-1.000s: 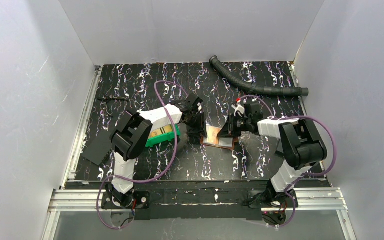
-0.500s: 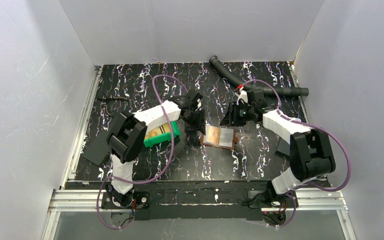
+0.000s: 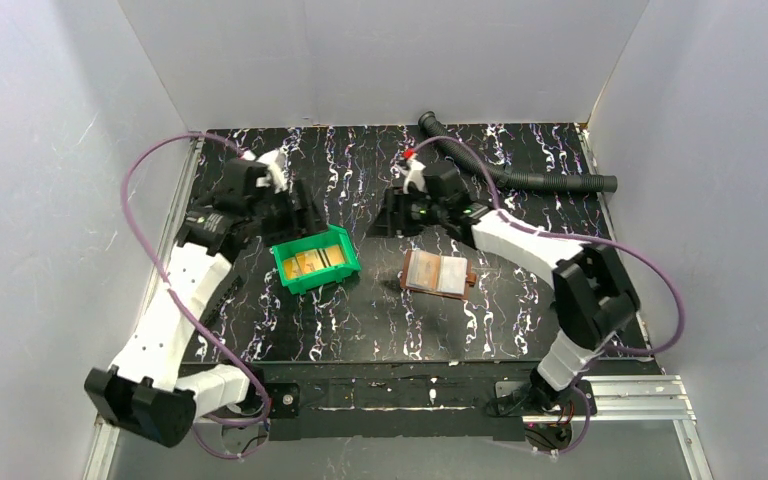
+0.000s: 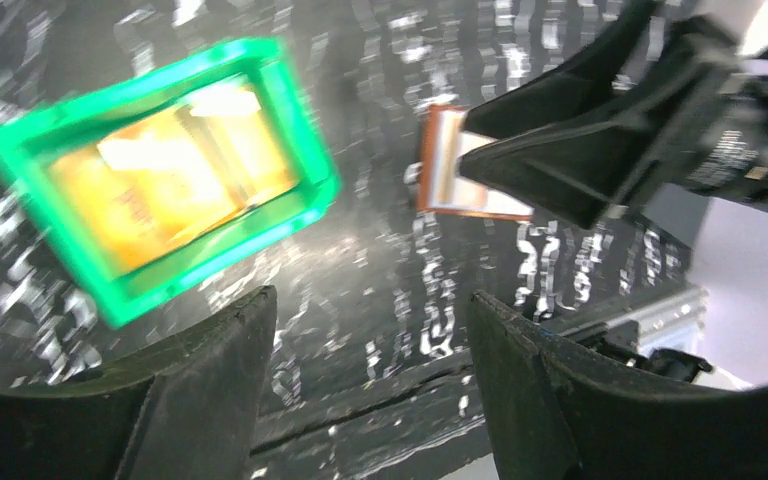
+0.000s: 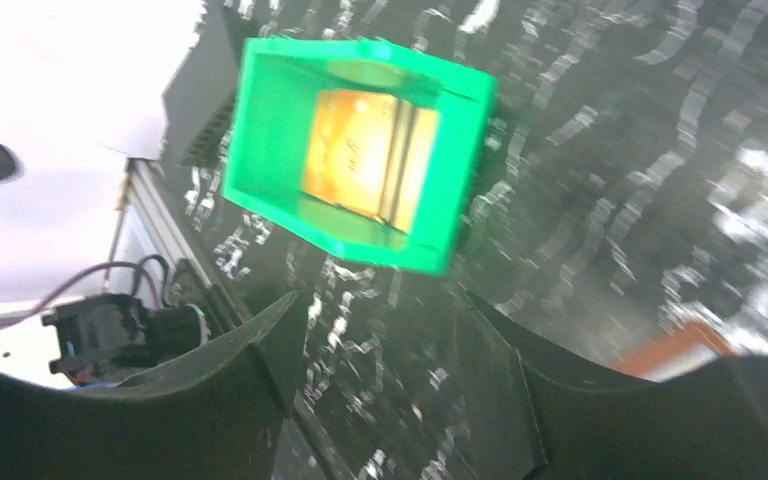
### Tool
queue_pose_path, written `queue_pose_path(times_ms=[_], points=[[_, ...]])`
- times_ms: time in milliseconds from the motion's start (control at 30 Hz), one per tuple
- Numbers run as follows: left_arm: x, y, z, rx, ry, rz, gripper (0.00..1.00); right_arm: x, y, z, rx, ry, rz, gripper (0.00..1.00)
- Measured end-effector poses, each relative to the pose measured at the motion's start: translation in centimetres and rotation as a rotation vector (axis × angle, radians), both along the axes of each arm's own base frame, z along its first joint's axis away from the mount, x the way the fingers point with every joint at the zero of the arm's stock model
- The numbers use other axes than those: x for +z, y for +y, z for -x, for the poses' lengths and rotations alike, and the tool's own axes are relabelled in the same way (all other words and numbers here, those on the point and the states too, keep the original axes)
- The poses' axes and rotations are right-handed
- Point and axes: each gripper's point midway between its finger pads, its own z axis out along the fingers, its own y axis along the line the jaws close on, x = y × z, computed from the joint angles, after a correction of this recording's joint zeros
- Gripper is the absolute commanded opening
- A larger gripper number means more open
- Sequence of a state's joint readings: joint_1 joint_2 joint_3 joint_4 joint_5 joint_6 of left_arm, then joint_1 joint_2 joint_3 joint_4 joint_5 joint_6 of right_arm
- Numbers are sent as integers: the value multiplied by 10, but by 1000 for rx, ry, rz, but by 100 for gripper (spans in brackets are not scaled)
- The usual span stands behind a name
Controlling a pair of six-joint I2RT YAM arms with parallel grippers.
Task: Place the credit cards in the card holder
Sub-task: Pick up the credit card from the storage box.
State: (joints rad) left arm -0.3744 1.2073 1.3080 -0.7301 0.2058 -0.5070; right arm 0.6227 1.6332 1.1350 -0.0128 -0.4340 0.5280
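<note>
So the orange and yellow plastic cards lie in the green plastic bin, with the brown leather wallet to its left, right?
No: the top external view shows the brown leather wallet to the right of the green plastic bin, not its left. The orange and yellow plastic cards do lie in the bin.

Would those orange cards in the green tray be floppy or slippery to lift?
Probably stiff: the cards look thin, flat and unbent. They lie flat on the floor of the tray, so catching an edge is likely fiddly. Their glare suggests a smooth, rather slippery surface.
</note>
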Motion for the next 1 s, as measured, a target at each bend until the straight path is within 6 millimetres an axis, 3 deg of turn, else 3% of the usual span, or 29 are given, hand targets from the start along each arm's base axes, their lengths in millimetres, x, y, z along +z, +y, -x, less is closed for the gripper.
queue_pose_path(times_ms=[167, 267, 367, 500, 700, 867, 1000], points=[[-41, 76, 18, 227, 124, -65, 73, 1, 77, 5, 67, -3, -40, 63], [-63, 101, 24, 317, 187, -87, 71, -7, 111, 7, 94, -8, -31, 61], [-86, 109, 25, 347, 256, -99, 69, -19, 139, 12, 128, -14, -11, 58], [-114, 111, 20, 354, 314, -124, 68, -43, 145, 24, 152, 4, 56, 54], [-126, 114, 9, 358, 319, -144, 71, -60, 142, 35, 155, 22, 120, 53], [-130, 114, 4, 360, 289, -136, 75, -68, 145, 40, 137, 21, 114, 69], [-132, 113, 6, 359, 291, -134, 75, -82, 146, 37, 118, 29, 141, 73]])
